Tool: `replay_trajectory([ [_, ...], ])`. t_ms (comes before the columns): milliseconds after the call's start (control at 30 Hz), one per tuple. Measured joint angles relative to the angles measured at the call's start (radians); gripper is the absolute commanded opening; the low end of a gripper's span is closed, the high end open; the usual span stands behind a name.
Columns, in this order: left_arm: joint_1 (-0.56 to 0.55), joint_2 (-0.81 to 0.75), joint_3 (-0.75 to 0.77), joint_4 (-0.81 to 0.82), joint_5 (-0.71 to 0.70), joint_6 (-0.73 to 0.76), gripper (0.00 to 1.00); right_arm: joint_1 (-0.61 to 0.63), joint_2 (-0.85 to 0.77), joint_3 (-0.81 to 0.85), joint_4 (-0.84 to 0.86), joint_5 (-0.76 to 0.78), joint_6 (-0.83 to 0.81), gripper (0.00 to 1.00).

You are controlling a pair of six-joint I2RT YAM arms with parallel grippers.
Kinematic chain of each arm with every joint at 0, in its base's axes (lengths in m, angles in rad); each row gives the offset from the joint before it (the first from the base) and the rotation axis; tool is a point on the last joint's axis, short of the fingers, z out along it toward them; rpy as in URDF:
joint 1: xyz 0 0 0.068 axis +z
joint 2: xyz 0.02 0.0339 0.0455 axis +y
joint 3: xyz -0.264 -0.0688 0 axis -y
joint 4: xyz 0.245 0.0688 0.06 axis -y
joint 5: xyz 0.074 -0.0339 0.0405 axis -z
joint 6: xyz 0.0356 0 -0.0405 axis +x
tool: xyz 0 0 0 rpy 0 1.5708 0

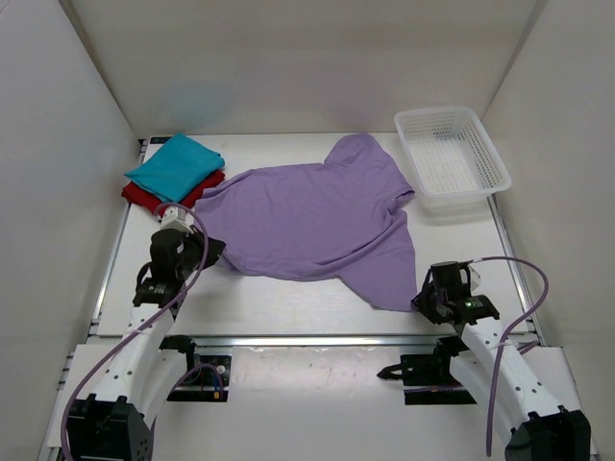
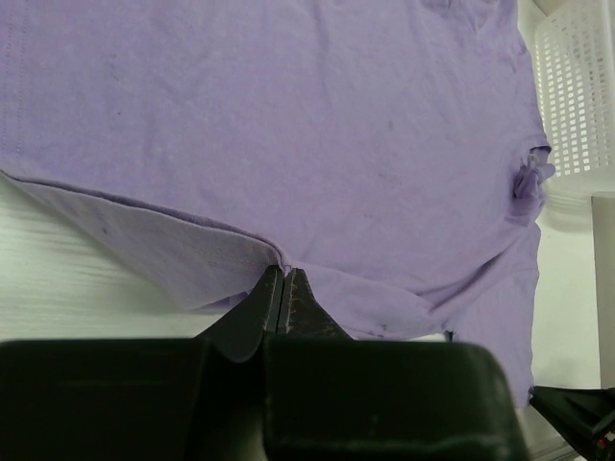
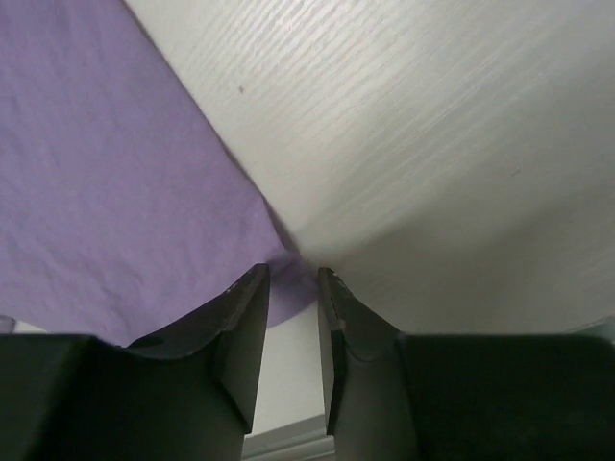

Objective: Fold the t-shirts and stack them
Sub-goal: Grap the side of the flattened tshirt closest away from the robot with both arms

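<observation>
Shirts number three on the white table: a pale lavender t-shirt lies spread open across the middle, and at the far left a folded teal-blue t-shirt sits on top of a folded dark red t-shirt, whose edge shows beneath it on the near and left sides. One white mesh basket stands at the far right, just beside the lavender shirt's right edge; from above it is hard to tell whether they touch. The two folded shirts lie close to the spread shirt's bottom hem. Plain white walls enclose the table on three sides. Two arms reach in from the near edge, each trailing one purple cable. The left gripper is clamped tight on the lavender shirt's near-left hem, where a fold of cloth runs into its closed tips (no gap shows between the fingers). The right gripper sits low at the shirt's near-right corner, its fingers standing a little apart with the tip of that corner lying between them and bare table visible in the gap, so it is not pinching the cloth. Nothing lies between the two grippers except the shirt's near edge.
</observation>
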Motion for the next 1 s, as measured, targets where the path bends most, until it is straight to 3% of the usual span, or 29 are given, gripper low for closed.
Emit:
replay_trajectory([
  [133,-0.009,-0.008,0.0,0.006,0.0,0.0,0.0,-0.074,-0.008,-0.014,0.017,-0.038,-0.007,0.29],
  [300,-0.011,-0.011,0.0,0.007,0.0,-0.003,0.0,-0.04,-0.014,-0.008,0.006,-0.032,0.001,0.35],
  [567,-0.01,-0.011,-0.016,0.029,0.001,-0.015,0.0,-0.063,0.01,-0.011,0.023,-0.06,-0.007,0.18],
  [667,-0.009,-0.011,-0.016,0.031,0.001,-0.015,0.0,-0.108,0.012,-0.025,0.054,-0.094,-0.021,0.03],
  [1000,-0.003,-0.013,-0.016,0.028,0.002,-0.014,0.0,-0.14,-0.045,0.011,0.004,-0.144,-0.063,0.0],
])
